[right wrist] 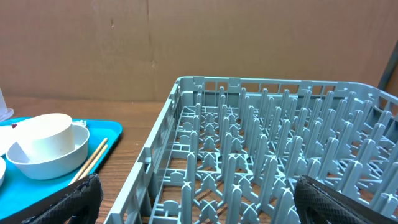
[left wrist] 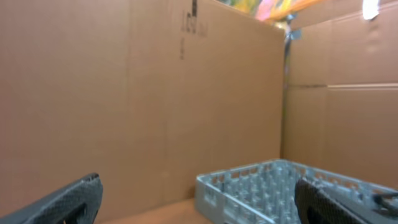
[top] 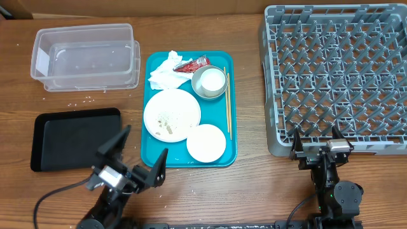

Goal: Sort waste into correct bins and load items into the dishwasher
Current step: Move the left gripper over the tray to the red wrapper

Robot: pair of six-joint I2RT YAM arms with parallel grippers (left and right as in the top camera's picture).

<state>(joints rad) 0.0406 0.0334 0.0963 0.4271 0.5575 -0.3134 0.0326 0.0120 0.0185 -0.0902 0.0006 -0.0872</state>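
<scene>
On the teal tray [top: 222, 156] lie a crumpled white napkin [top: 166, 72], a red wrapper [top: 192, 63], a round plate [top: 172, 114] with rice grains on it, a smaller white bowl [top: 206, 142], a grey bowl [top: 201, 90] holding a white cup [top: 213, 79], and chopsticks [top: 227, 102]. The clear tub [top: 86, 56] is at the back left, the black tray [top: 73, 138] at the front left. The grey dish rack [top: 337, 76] is at the right. My left gripper [top: 132, 156] is open and empty near the tray's front left corner. My right gripper [top: 315, 140] is open and empty at the rack's front edge.
Loose white grains are scattered on the wooden table near the clear tub [top: 79, 102]. Cardboard walls stand behind the table [right wrist: 186, 43]. The right wrist view shows the rack [right wrist: 273, 155], the grey bowl [right wrist: 37, 165], the cup [right wrist: 43, 134] and the chopsticks [right wrist: 92, 155].
</scene>
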